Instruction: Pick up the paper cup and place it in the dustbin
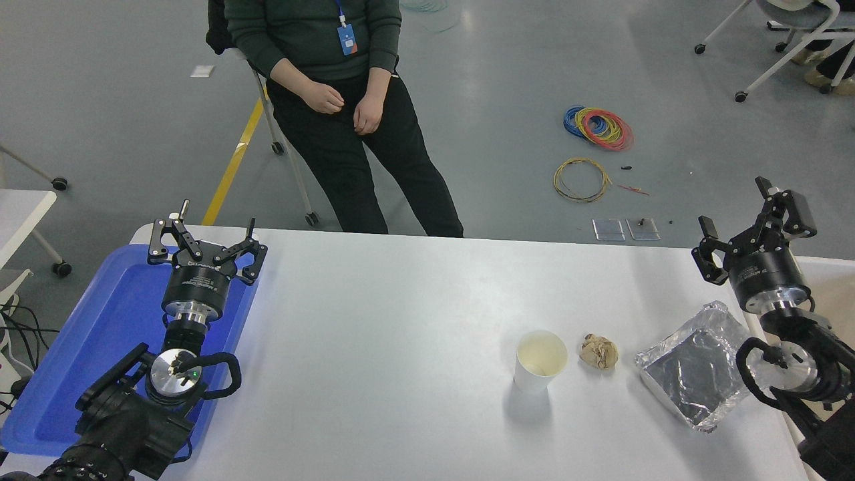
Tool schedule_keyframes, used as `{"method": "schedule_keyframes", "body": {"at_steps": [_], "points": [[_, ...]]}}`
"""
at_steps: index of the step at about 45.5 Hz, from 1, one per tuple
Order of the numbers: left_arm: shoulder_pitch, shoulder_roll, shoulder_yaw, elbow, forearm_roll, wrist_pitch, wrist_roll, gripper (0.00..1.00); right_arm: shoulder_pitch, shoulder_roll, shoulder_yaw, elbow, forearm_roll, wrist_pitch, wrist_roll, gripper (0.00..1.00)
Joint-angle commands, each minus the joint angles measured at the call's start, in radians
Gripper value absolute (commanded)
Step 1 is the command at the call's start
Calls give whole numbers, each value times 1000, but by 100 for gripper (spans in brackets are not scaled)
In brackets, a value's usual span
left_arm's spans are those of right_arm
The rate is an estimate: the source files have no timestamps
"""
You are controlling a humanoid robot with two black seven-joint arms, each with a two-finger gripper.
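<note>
Ball (598,351) just right of cup (540,361), foil tray (695,364) at table's (401,321) right edge; cup's left side open.

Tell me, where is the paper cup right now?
In the head view the paper cup stands upright on the white table, right of centre, just left of the crumpled paper ball.

Small white paper cup (540,361), upright, open cream inside, on the white table, just left of a crumpled paper ball.

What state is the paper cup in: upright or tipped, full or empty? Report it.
Upright and empty. The paper cup stands on its base on the white table, rim up, showing only its bare cream inside.
</note>
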Motion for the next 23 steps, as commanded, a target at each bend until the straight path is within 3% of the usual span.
{"method": "schedule_keyframes", "body": {"at_steps": [1, 23], "points": [[0, -1, 0, 0, 0, 1, -2, 100, 2, 2, 0, 0, 0, 0, 0, 100], [0, 0, 0, 0, 0, -1, -2, 100, -6, 1, -3, -3, 0, 0, 0, 100]]}}
